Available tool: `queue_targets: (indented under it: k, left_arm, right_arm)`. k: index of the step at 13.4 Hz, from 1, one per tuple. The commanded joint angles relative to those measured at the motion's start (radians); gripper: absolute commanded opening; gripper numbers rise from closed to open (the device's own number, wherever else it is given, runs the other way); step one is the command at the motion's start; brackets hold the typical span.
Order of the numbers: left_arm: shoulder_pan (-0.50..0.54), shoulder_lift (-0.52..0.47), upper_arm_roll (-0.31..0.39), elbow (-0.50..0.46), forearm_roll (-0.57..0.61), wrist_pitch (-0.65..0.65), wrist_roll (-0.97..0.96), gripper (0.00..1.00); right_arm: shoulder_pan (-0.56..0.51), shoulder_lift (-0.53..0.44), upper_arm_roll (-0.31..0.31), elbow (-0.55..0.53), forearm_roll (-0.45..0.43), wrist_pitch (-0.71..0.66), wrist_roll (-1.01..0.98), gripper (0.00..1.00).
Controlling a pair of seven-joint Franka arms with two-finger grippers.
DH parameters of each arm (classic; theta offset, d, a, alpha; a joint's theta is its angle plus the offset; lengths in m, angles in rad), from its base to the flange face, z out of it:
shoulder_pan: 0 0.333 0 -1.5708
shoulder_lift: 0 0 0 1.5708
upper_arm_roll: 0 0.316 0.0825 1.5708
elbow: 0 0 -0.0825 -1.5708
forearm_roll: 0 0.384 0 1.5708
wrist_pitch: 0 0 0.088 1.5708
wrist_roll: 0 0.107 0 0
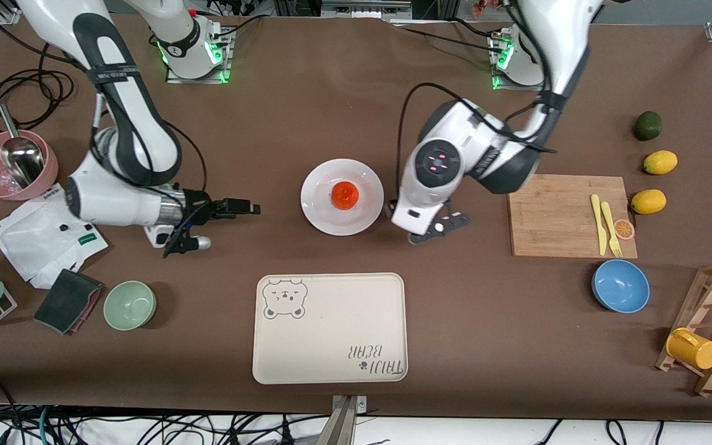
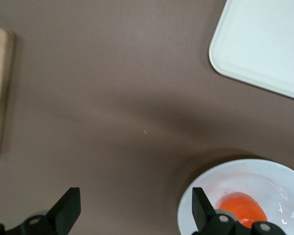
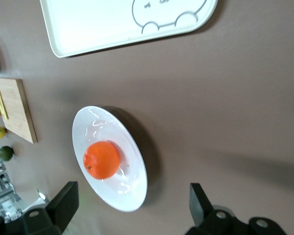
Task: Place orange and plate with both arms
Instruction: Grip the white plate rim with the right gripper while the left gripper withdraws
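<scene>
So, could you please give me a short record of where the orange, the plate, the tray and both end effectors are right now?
orange: resting in the middle of the plate
plate: on the table, between the two end effectors
tray: nearer the front camera than the plate, nothing on it
left end effector: open, raised beside the plate, holding nothing
right end effector: open, apart from the plate, holding nothing

A bear-print tray (image 1: pixel 329 328) lies between a green bowl (image 1: pixel 130 305) and a blue bowl (image 1: pixel 620 285).

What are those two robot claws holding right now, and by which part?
Nothing. The left gripper is open beside the plate, and the right gripper is open toward the right arm's end. The orange lies on the plate.
</scene>
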State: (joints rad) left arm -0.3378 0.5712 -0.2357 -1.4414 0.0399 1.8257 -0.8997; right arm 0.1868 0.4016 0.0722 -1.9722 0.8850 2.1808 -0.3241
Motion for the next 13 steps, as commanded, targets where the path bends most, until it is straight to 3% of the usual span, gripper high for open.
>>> queue_targets:
  k: [1, 4, 7, 13]
  left_arm:
    - [0.106, -0.047, -0.011, -0.022, 0.014, -0.011, 0.196, 1.0]
    - [0.227, -0.118, -0.016, -0.022, 0.009, -0.008, 0.35, 1.0]
    - [0.299, -0.175, -0.016, -0.025, 0.003, -0.013, 0.474, 1.0]
    - [0.319, -0.191, -0.013, -0.025, 0.003, -0.013, 0.482, 1.0]
  right_arm:
    - [-0.007, -0.099, 0.058, -0.23, 0.243, 0.163, -0.209, 1.0]
    - [-0.006, -0.075, 0.086, -0.312, 0.522, 0.209, -0.462, 1.0]
    - [0.023, -0.02, 0.093, -0.291, 0.603, 0.209, -0.535, 1.0]
    - [0.106, 0.11, 0.095, -0.2, 0.664, 0.238, -0.559, 1.0]
